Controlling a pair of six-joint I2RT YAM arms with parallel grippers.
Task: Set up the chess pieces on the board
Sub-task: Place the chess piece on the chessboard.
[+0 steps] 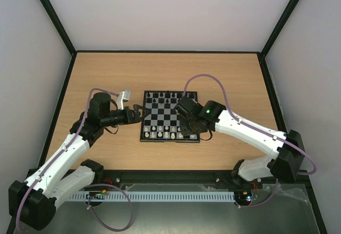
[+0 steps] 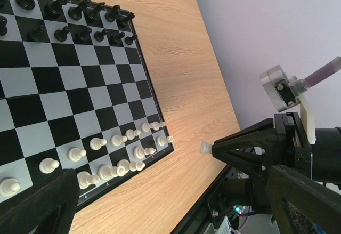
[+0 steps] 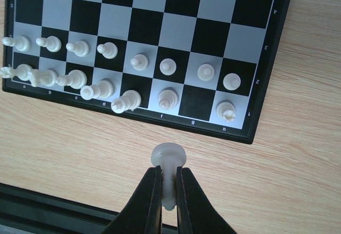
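Note:
The board (image 1: pixel 169 118) lies mid-table, with black chess pieces (image 1: pixel 166 96) on its far rows and white chess pieces (image 1: pixel 162 133) on its near rows. My right gripper (image 3: pixel 168 187) is shut on one white piece (image 3: pixel 168 158), held over the bare wood just in front of the board's near edge. Straight ahead of it, one back-row square (image 3: pixel 197 101) stands vacant. That held piece (image 2: pixel 204 147) also shows in the left wrist view. My left gripper (image 2: pixel 170 191) hangs wide open beside the board's (image 2: pixel 53 106) left edge, holding nothing.
A black rail (image 3: pixel 48 207) runs along the table's near edge close under my right gripper. Bare wood (image 1: pixel 106 77) surrounds the board, and black frame posts (image 1: pixel 53 15) rise at the back corners.

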